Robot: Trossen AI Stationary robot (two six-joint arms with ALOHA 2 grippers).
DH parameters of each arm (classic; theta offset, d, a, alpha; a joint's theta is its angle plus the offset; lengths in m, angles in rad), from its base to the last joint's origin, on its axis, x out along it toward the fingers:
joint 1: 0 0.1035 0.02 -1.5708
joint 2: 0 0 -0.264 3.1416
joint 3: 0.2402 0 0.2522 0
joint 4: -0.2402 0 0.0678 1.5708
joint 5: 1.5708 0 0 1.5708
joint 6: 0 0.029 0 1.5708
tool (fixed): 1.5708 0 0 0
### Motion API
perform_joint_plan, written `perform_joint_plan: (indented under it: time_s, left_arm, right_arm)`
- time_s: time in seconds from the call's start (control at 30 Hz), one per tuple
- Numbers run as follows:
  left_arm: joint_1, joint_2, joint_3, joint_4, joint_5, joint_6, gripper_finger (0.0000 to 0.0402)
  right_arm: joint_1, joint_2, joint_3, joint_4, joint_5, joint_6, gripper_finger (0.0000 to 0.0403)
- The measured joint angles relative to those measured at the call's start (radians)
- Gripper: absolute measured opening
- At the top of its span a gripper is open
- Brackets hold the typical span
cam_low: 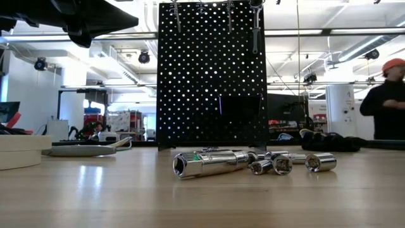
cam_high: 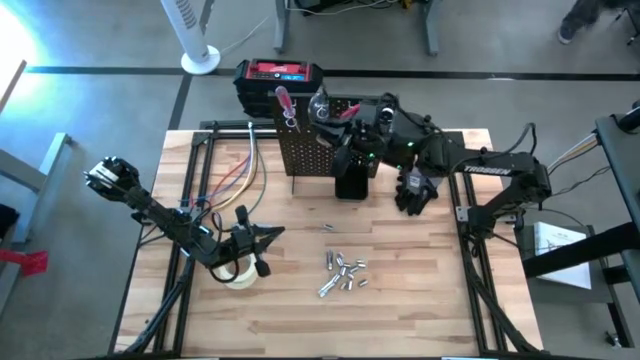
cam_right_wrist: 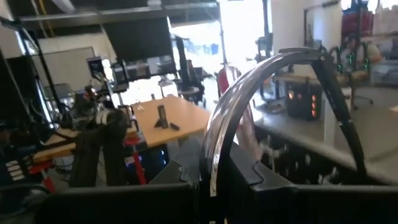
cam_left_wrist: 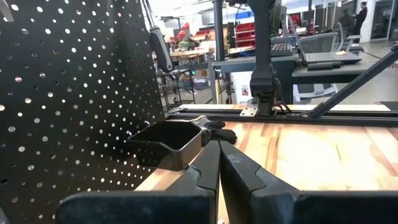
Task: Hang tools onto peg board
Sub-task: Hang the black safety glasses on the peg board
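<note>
right end effector point(cam_high: 322, 103) up at top edge of upright black perforated metal peg board point(cam_low: 212, 82), fingers pinching curved silvery metal tool point(cam_right_wrist: 249, 93). red-handled slim tool point(cam_high: 284, 101) hangs on board just beside it; small black bin point(cam_left_wrist: 168, 142) on board face below. left end effector point(cam_left_wrist: 219, 163) pressed together, empty, well above wooden bench point(cam_high: 420, 300); short silvery bits point(cam_high: 343, 273) on bench below, whitish tape roll point(cam_high: 238, 272) under its arm.

Glossy chrome sockets point(cam_low: 215, 163) on pale wood table point(cam_low: 95, 196) — matt black perforated-metal peg board point(cam_low: 212, 76).
</note>
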Motion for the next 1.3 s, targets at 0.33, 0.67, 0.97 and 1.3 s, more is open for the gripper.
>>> perform_joint_plan:
  time_s: [0.33,0.67,0.97,1.3]
  left_arm:
    - [0.000,0.000,0.000,0.003,0.001,0.003,0.0000]
    - [-0.001,0.000,-0.002,-0.004,0.001,0.001,0.0000]
    - [-0.001,0.000,-0.002,-0.007,0.001,0.001,0.0000]
    - [-0.001,0.000,-0.002,-0.008,0.002,0.000,0.0000]
  right_arm:
    - [0.002,0.050,0.001,0.038,0.026,-0.003,0.0018]
    - [0.026,0.086,-0.001,0.001,0.040,-0.025,0.0018]
    - [0.046,0.094,-0.001,-0.028,0.108,-0.067,0.0018]
    - [0.081,0.094,-0.001,0.034,0.149,-0.180,0.0018]
